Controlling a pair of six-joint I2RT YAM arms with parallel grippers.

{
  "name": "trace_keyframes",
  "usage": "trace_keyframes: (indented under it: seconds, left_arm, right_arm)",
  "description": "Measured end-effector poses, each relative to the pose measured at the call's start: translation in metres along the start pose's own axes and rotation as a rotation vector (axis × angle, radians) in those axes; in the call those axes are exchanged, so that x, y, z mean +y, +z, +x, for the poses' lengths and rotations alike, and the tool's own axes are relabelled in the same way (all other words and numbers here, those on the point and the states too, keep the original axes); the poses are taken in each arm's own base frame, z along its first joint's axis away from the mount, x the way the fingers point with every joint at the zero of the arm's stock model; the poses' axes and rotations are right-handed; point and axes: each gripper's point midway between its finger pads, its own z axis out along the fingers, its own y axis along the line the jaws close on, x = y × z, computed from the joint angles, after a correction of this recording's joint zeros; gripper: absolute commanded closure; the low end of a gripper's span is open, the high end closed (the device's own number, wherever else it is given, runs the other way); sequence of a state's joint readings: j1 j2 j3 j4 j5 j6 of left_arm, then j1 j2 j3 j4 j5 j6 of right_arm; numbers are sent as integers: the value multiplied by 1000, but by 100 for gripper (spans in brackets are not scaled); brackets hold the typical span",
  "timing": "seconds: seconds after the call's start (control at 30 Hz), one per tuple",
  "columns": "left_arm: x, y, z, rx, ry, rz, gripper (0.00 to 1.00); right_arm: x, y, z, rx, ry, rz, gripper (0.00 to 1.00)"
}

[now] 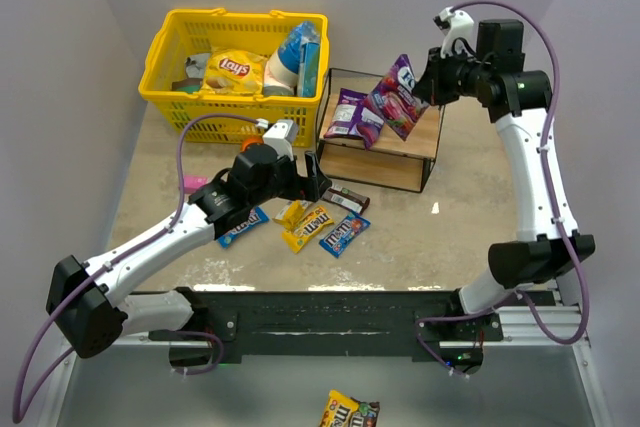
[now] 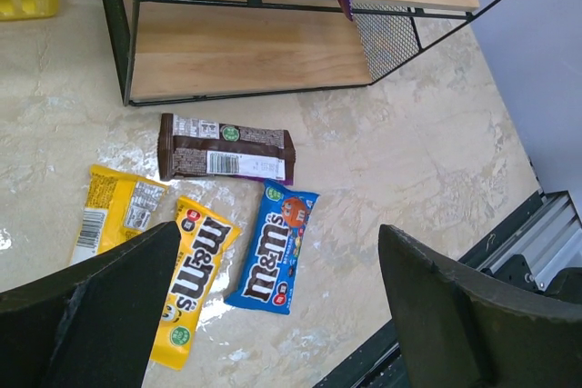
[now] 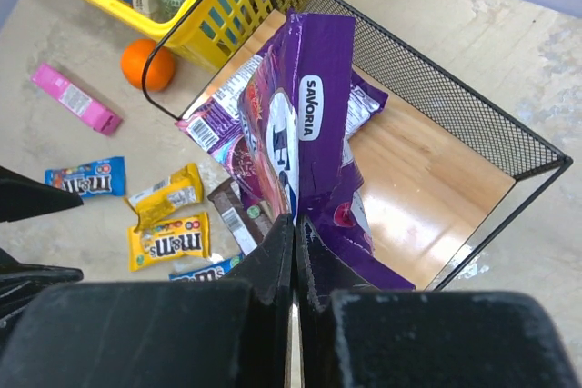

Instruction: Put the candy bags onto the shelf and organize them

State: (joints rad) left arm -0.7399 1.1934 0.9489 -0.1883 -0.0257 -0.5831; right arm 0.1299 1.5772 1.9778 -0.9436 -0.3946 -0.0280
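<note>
Right gripper (image 3: 296,256) pinched tight on a purple Savoria bag (image 3: 314,115) over the shelf (image 3: 427,179), left gripper (image 2: 277,243) wide open, empty, above a blue M&M's packet (image 2: 268,274)

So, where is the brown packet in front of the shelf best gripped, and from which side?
I would pinch the brown packet across its narrow width at the middle, coming straight down: it lies flat, and bare table shows beside both long edges there.

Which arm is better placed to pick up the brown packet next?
Left: the left gripper, open, hovers by the brown packet; the right gripper is shut on a purple bag at the shelf.
</note>
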Motion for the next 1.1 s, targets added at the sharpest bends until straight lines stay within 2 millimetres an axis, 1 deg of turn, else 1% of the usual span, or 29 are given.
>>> trace_keyframes:
  seconds: [0.1, 0.23, 0.43, 0.53, 0.6, 0.73, 0.77, 0.8, 0.83, 0.9, 0.97, 1.0, 1.1]
  left_arm:
    - [0, -1, 0, 0, 1, -1, 4]
    - [0, -1, -1, -1, 1, 0, 4]
    - [0, -1, -1, -1, 1, 1, 4]
    - [0, -1, -1, -1, 1, 1, 4]
    - [0, -1, 0, -1, 1, 2, 4]
    - [-1, -1, 0, 0, 1, 4, 4]
    - [-1, -1, 0, 1, 1, 4, 4]
    - [-1, -1, 0, 1, 1, 4, 4]
    - [-1, -1, 0, 1, 1, 4, 4]
    - [-1, -1, 0, 1, 2, 4, 4]
    - [-1, -1, 0, 1, 1, 4, 4]
    - [-1, -1, 0, 1, 1, 4, 4]
    - [-1, -1, 0, 1, 1, 5, 4]
  right_arm:
    - [-1, 5, 0, 25, -38, -18, 100]
    - [-4, 10, 9, 54, -67, -23, 100]
    - [-10, 23, 36, 131, -71, -32, 100]
    - [-16, 33, 43, 160, -61, -29, 100]
    - [-22, 41, 47, 178, -55, -11, 100]
    - [-43, 63, 49, 204, -50, 54, 100]
    - [-50, 68, 50, 213, -46, 83, 97]
    - [-58, 73, 51, 219, -42, 116, 80]
    - [-65, 77, 53, 224, -36, 145, 73]
    - [-78, 83, 54, 226, -25, 207, 52]
    - [-89, 85, 48, 202, -15, 268, 49]
    - [-92, 85, 44, 187, -13, 290, 43]
    - [-95, 82, 26, 114, 6, 325, 34]
